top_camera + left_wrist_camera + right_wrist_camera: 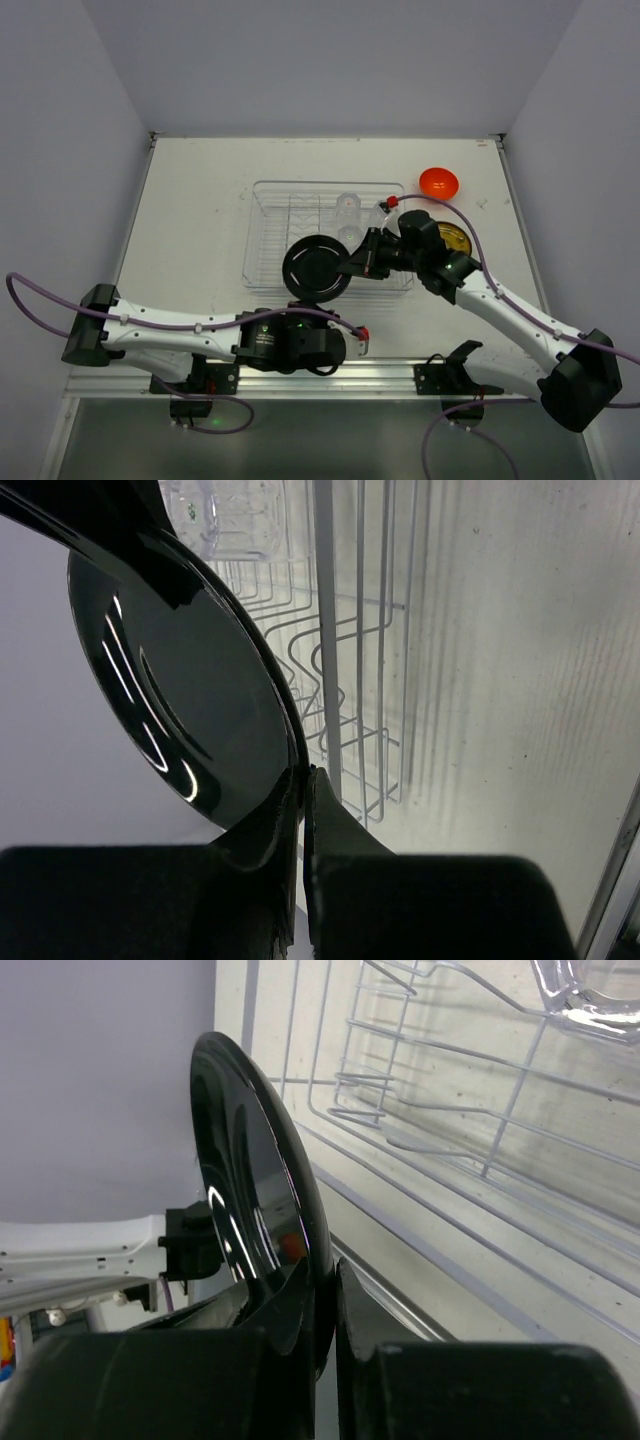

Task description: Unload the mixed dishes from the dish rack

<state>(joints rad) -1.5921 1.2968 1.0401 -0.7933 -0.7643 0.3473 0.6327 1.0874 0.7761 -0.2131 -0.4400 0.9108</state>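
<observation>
Pale lavender walls (320, 60) close in a white worktop (200, 220), with the clear dish rack (270, 215) lying at its middle. The black plate (318, 268) is over the rack's near edge, its face turned up toward the overhead camera, and both hands have hold of it.

The left hand (312, 302) comes from the near side of the rack and is closed tight on the plate's near rim. In the left wrist view its fingers (340, 820) pinch the glossy edge, with the rack's wire dividers (350, 680) behind. The right hand (348, 266) reaches in from the rack's right side and is closed on the plate's right rim. In the right wrist view its fingers (360, 1300) sit on either side of the plate's edge (250, 1190), above the rack wires (450, 1110).

Clear tumblers (347, 204) stand inside the rack, toward its far right part. The orange-red bowl (438, 182) sits on the worktop just beyond the rack's far right corner. The yellow-green plate (456, 240) lies to the right of the rack, partly hidden by the right arm.
</observation>
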